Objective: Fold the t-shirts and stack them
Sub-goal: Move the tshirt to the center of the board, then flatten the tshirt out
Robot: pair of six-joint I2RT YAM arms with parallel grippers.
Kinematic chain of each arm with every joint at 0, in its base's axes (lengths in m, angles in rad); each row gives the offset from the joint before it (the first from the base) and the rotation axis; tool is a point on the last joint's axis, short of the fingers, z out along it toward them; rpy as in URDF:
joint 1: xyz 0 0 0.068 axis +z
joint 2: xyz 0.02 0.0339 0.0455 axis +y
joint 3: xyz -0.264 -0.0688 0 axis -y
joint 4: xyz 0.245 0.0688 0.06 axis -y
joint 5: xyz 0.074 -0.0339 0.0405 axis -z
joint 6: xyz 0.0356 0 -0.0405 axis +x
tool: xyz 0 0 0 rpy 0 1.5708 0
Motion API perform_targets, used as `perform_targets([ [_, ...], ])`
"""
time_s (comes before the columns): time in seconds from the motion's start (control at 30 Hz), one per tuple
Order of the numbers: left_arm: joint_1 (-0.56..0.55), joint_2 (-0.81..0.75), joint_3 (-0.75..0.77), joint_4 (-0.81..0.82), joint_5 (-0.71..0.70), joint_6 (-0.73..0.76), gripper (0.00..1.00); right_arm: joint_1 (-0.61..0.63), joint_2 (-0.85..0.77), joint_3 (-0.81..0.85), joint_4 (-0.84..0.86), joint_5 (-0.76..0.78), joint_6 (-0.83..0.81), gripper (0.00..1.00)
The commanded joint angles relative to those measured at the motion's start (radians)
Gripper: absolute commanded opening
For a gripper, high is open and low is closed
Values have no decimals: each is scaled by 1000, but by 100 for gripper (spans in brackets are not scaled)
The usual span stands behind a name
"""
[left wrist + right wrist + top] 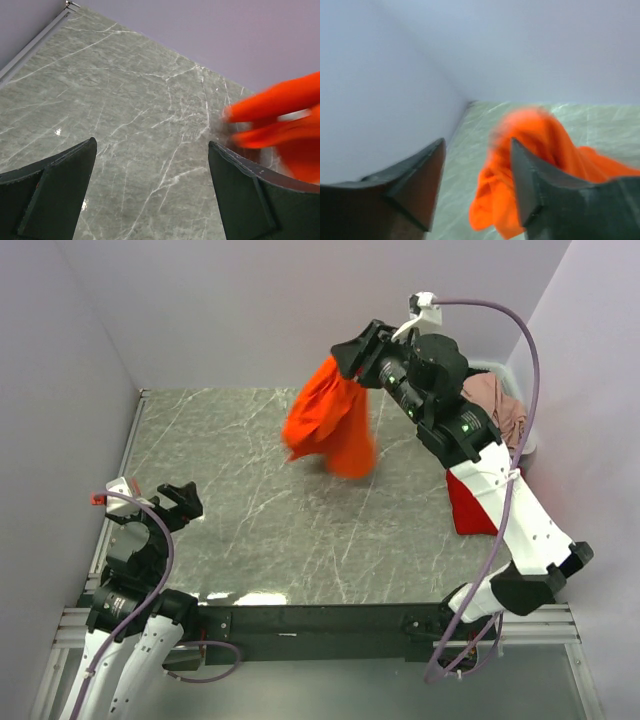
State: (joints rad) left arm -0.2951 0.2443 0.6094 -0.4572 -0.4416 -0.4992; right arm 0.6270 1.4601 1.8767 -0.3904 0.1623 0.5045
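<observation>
At the lower left of the top view the left gripper (175, 502) hangs well above the desk (240, 450), its jaws spread wide and empty. It is probably parked there to leave the middle free and to be ready to take a hem.

At upper centre the orange t-shirt (328, 425) dangles bunched and motion-blurred above the far part of the desk, directly below the right gripper (352, 352). Lifting it this high would let the cloth fall open for laying flat.

The right wrist view shows that gripper's jaws apart with desk and some of the orange cloth showing between them, so it looks to have let go. Because of the blur, a fold caught on one finger cannot be ruled out.

At right, the red t-shirt (468, 505) lies neatly folded at the desk's edge, partly under the right arm, already set aside. Pinkish cloth (495, 400) fills a bin (500, 367) at upper right.
</observation>
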Motion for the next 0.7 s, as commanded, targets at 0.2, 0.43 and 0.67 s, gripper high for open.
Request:
perform_targets([
  [0.2,5,70,30,-35,61,-97,99,27,-159,-451,12,-92,-27,74],
  [0.43,5,225,43,-138,119,-312,99,25,-133,-726,28,-121,-110,69],
  [0.67,5,415,-69,-71,248,-524,98,27,87,-728,85,-233,-182,63],
])
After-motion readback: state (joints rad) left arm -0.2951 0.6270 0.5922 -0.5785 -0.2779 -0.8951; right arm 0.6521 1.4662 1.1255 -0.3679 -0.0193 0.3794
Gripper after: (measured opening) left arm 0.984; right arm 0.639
